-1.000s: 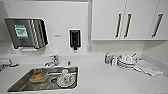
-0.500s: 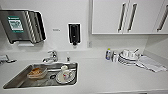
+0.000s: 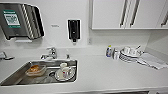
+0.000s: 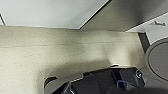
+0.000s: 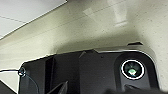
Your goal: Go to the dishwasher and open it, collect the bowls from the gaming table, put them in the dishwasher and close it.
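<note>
White table (image 3: 107, 72) with steel sink (image 3: 15, 77) near its left edge; dishwasher handling unjudgeable; pincer states: cannot tell.

White surface (image 3: 105, 72) and white cabinets (image 3: 112, 13). A steel-grey sink (image 3: 15, 76) holds a brownish item in a clear container (image 3: 35, 70). A black dispenser (image 3: 74, 29) hangs on the white wall.

At lower left I see the stainless steel sink (image 3: 15, 75) holding a white mug (image 3: 65, 72), stacked white plates (image 3: 126, 57) on the white countertop (image 3: 105, 75) at right.
</note>
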### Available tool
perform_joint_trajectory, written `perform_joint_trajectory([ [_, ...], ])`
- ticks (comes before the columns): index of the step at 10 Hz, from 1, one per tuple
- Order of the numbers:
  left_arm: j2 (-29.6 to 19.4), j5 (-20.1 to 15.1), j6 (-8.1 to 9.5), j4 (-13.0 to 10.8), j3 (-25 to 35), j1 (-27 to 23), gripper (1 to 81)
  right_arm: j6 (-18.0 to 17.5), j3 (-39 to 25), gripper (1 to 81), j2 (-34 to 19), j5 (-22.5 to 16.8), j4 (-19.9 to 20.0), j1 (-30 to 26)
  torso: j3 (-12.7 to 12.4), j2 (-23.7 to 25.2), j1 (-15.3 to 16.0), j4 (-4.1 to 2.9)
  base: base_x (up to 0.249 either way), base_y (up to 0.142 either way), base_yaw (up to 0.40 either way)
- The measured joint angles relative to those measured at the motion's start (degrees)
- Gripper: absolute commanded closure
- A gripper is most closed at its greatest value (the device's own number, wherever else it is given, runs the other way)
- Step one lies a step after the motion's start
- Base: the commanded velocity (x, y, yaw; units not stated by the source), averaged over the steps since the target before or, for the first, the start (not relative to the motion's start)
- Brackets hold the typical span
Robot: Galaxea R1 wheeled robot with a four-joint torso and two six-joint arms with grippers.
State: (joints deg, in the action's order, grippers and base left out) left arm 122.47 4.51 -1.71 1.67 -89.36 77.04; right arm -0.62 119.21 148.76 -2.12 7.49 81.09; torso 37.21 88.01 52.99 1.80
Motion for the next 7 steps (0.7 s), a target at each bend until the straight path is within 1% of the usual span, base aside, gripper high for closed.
perform_joint_trajectory([
  [2,-2.5,0.2,0.02,0.0,4.4,-1.2,1.0,0.0,0.0,1.0,0.0,0.3,0.0,-0.1,0.9,1.5,1.0,0.00,0.000,0.000,0.000],
  [6,-9.5,0.2,0.02,0.0,11.7,-3.1,1.0,0.0,-0.6,1.0,-0.6,0.6,0.1,-0.1,1.0,1.7,1.2,0.00,0.000,0.000,0.000],
  [7,-9.9,0.1,0.02,0.0,12.2,-3.0,1.0,-0.1,-1.1,1.0,-1.2,0.7,0.1,-0.1,1.0,1.7,1.2,0.00,0.000,0.000,0.000],
])
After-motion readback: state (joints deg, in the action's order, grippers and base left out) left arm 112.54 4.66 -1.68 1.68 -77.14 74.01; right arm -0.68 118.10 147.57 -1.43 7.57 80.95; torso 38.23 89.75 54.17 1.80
